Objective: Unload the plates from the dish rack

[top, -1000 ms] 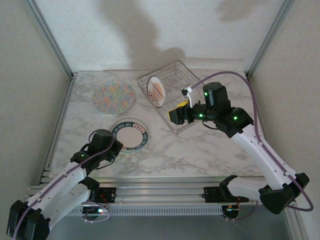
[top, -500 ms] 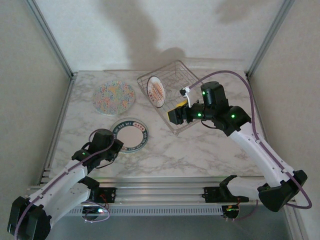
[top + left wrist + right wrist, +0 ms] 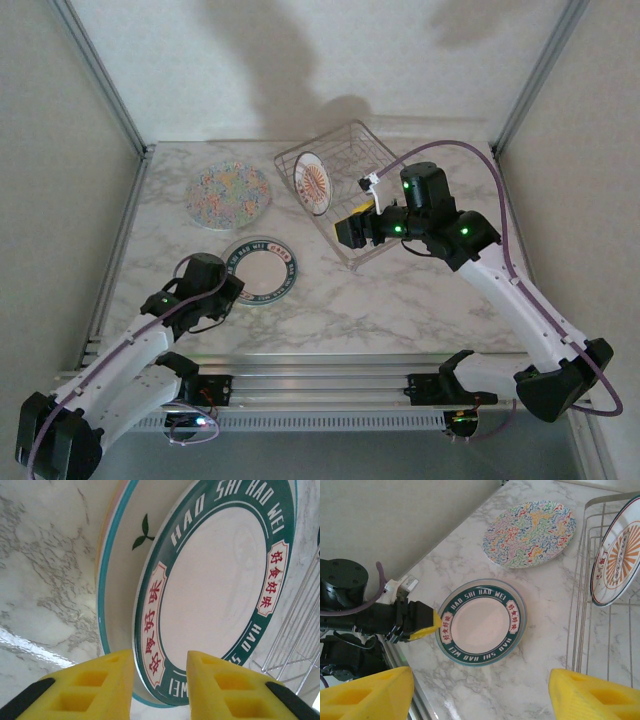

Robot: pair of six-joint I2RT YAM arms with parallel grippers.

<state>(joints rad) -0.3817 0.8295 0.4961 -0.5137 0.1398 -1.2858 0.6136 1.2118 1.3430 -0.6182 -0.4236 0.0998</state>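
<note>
Green-rimmed plate (image 3: 260,268) flat; left gripper (image 3: 159,662) newly parted, narrow; right gripper (image 3: 480,682) wide.

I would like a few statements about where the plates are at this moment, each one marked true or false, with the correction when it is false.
1. The sunburst plate stands on edge in the dish rack. True.
2. The speckled plate lies inside the rack. False: it lies flat on the table, left of the rack.
3. The green-rimmed lettered plate lies on top of another plate. True.
4. The right gripper holds a plate. False: its jaws are wide open and empty.
</note>
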